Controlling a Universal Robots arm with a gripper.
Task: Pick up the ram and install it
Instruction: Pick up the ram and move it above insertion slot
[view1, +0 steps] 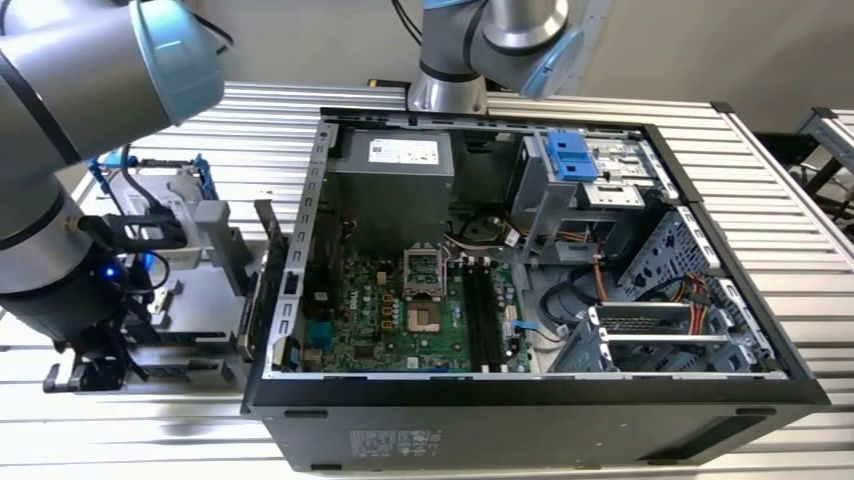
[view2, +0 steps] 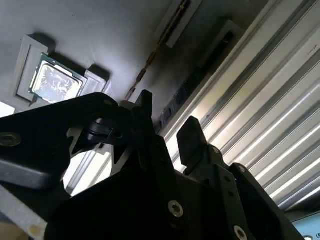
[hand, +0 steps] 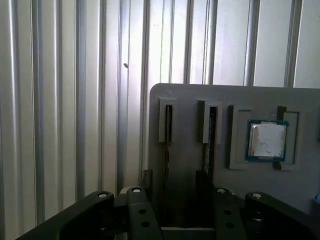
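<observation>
Only the thin, dark edge of the ram (hand: 168, 125) showed, upright in a slot of the grey holder (hand: 190, 95) on the bench (view1: 747, 180), at the exterior view's left of the computer case (view1: 534, 420). Its colour could not be made out. The pincer (hand: 174, 174) hung open, one finger on each side of it.

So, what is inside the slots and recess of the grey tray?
In the first wrist view, the grey tray holds a thin ram stick edge-on in one narrow slot, another in the next, and a square silver CPU chip in its recess. The fingers cover part of the second stick.
</observation>
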